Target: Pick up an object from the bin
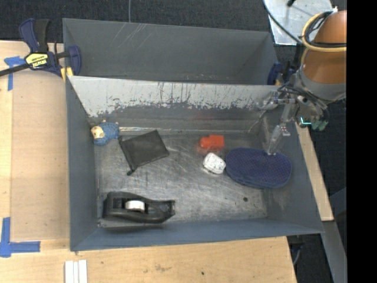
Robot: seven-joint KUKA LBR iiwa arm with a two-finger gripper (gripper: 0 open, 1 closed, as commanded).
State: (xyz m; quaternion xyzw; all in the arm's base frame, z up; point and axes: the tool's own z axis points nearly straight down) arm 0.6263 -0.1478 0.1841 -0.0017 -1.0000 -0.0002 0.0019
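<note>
Blue pad (pixel 259 168) — oval, mesh-textured, under claw (pixel 274 145)

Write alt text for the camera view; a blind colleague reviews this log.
The gripper hangs over the far edge of a dark blue oval pad at the grey bin's right. Left of it lie a white lump, an orange block, a dark flat square, a yellow-blue toy and a black tape dispenser.

A robot arm (pixel 325 55) is hanging over a scuffed grey metal bin (pixel 177 49), suggesting a robotics lab.
</note>
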